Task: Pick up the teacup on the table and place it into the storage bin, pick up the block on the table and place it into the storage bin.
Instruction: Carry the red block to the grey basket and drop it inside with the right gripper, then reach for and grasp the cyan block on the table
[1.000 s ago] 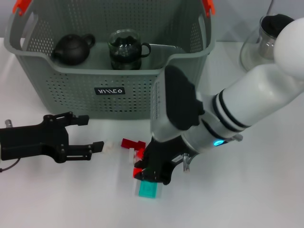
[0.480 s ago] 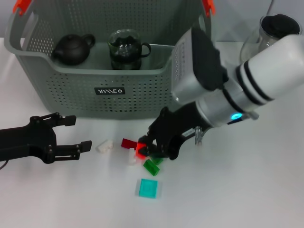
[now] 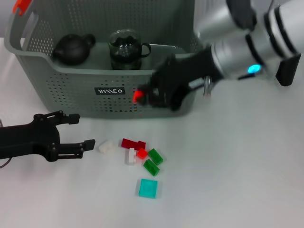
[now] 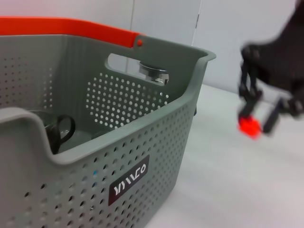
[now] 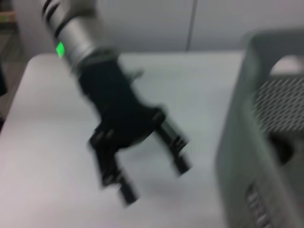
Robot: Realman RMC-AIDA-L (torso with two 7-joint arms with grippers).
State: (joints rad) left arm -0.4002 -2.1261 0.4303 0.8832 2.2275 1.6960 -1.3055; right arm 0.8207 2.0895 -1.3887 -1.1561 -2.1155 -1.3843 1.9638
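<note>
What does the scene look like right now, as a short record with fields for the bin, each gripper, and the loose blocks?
storage bin: grey perforated basket at the back of the white table, holding a dark teapot and a glass teacup
right gripper: raised in front of the bin's front wall, shut on a small red block
left gripper: open, low over the table near a white block, holding nothing
loose blocks: dark red block, two green blocks, teal block on the table

We see a dark teapot (image 3: 72, 49) at the far left. A teal square tile (image 3: 148, 188) lies nearest on the white worktop (image 3: 237, 180).
</note>
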